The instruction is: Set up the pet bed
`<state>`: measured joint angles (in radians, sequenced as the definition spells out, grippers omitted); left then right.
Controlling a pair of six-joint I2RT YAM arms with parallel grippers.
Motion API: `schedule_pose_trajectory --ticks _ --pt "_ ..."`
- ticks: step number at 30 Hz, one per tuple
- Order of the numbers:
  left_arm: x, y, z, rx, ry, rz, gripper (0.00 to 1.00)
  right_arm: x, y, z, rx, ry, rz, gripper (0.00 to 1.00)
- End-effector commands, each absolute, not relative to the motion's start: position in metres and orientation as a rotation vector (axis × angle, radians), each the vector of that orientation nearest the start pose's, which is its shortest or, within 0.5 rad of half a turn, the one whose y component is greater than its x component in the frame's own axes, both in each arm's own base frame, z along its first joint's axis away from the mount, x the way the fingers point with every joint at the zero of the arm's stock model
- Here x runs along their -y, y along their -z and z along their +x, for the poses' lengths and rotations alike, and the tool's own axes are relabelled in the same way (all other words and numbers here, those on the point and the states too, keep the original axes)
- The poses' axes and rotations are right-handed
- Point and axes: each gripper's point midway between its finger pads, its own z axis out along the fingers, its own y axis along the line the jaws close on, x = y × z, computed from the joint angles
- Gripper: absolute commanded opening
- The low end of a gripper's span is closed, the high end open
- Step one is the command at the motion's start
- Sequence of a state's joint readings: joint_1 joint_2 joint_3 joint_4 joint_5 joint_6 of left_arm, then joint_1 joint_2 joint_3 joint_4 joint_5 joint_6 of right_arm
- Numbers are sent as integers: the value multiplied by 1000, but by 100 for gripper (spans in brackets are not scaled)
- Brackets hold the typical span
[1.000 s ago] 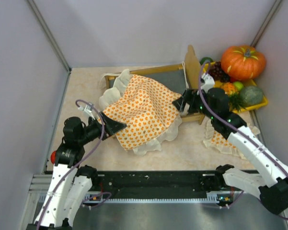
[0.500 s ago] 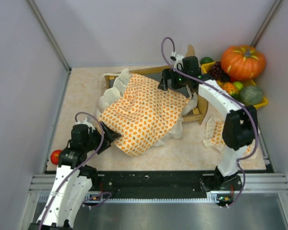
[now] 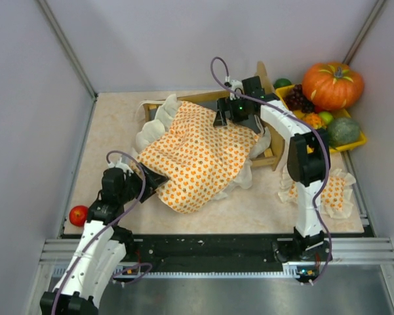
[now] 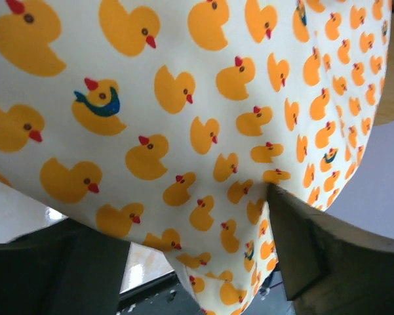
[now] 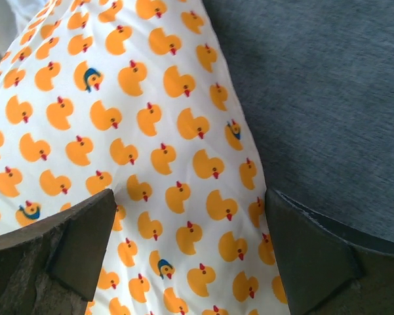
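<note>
The pet bed (image 3: 263,80) stands at the back of the table, its rounded headboard to the right. An orange-duck bedspread (image 3: 197,151) lies crumpled over it and spills off the near-left side. My left gripper (image 3: 156,178) is at the spread's near-left corner. In the left wrist view its jaws (image 4: 197,230) are open, with the cloth (image 4: 183,98) hanging between them. My right gripper (image 3: 224,118) hovers over the bed's far side. It is open (image 5: 190,197) just above the spread's edge (image 5: 118,98), beside the bare grey base (image 5: 328,98).
A ruffled matching pillow (image 3: 331,193) lies on the table at the right. Behind it is a yellow tray (image 3: 362,139) with a pumpkin (image 3: 333,84), grapes and other produce. A red apple (image 3: 78,214) sits near the left front edge. White walls close in on both sides.
My right arm swung from the bed's near-right side, by the headboard, to over its far side. The spread shifted toward the headboard. My left gripper drew back toward the near-left.
</note>
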<state>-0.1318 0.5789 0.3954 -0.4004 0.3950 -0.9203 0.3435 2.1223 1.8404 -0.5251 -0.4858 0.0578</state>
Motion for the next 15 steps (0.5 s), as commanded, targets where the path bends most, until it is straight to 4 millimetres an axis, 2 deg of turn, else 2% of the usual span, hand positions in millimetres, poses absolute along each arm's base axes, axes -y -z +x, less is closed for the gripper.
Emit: schedule_pose_trajectory --ticks 1,2,3,4,5,6,7,8,9,10,11,13,14,15 --pt "132 -160 229 -2063 1059 -549 73 -271 -143 471 -2280 -897 -647 92" --pt "133 -160 230 -2069 1066 -551 67 -271 -143 470 -2281 -918 -640 88" --pt "133 -160 230 -2069 1071 -548 62 -273 -146 466 -2277 -951 -644 75" --pt "134 -159 230 -2076 1074 -552 50 -273 -147 465 -2277 -974 -639 69" --pt "135 -159 230 -2080 1080 -551 42 -274 -150 464 -2270 -991 -640 62" --pt "135 -159 229 -2084 1080 -550 32 -275 -153 463 -2265 -1011 -640 48" --pt "135 -160 229 -2085 1078 -550 25 -276 -160 461 -2253 -1020 -640 41" --pt "134 -166 230 -2074 1073 -544 13 -277 -166 462 -2241 -1024 -640 31" --pt "132 -170 230 -2065 1056 -535 8 -276 -171 463 -2230 -1026 -636 14" --pt "130 -172 229 -2071 1041 -532 4 -277 -182 461 -2212 -1032 -636 7" --pt "128 -188 231 -2040 1020 -491 0 -277 -190 461 -2197 -1034 -635 4" --pt "125 -204 233 -2016 985 -460 0 -275 -206 459 -2169 -1027 -630 0" --pt "123 -226 237 -1972 961 -401 0 -274 -223 457 -2136 -1016 -630 0" --pt "122 -239 238 -1952 943 -368 0 -270 -232 459 -2125 -982 -613 0"
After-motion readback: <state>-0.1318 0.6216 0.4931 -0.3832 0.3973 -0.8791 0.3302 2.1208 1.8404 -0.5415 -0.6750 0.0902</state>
